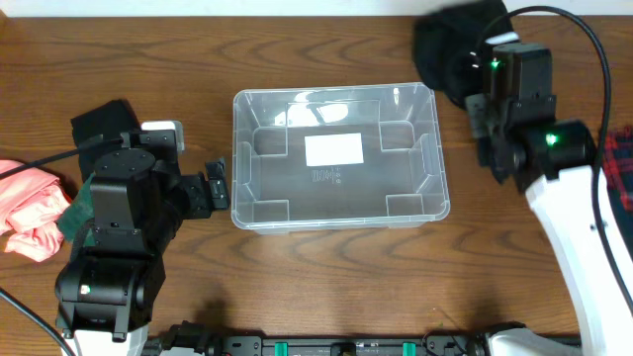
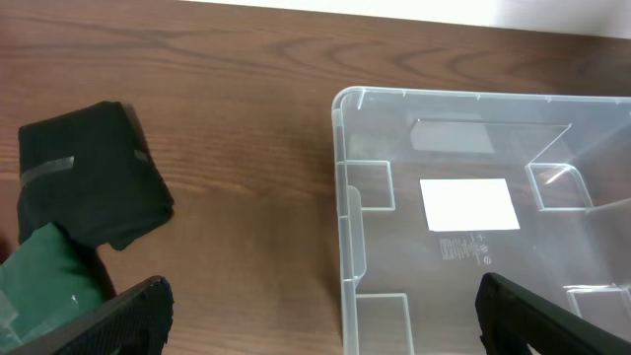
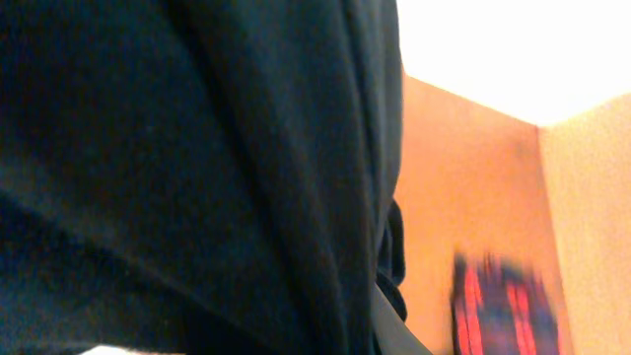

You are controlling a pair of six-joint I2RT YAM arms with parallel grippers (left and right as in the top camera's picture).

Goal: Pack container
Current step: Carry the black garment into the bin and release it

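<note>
The clear container (image 1: 336,216) stands empty in the middle of the table, its white label (image 1: 334,149) on the bottom; it also shows in the left wrist view (image 2: 347,197). My left gripper (image 1: 216,184) is open and empty just left of the container's left wall, with that wall between its fingers in the left wrist view (image 2: 325,320). My right gripper (image 1: 477,87) is at the far right corner of the container, shut on a black garment (image 1: 450,44). The garment covers most of the right wrist view (image 3: 187,168) and hides the fingers.
A black folded cloth (image 1: 104,124) (image 2: 89,173), a green cloth (image 1: 74,213) (image 2: 44,281) and a pink cloth (image 1: 30,208) lie at the left. A red plaid cloth (image 1: 621,168) (image 3: 498,301) lies at the right edge.
</note>
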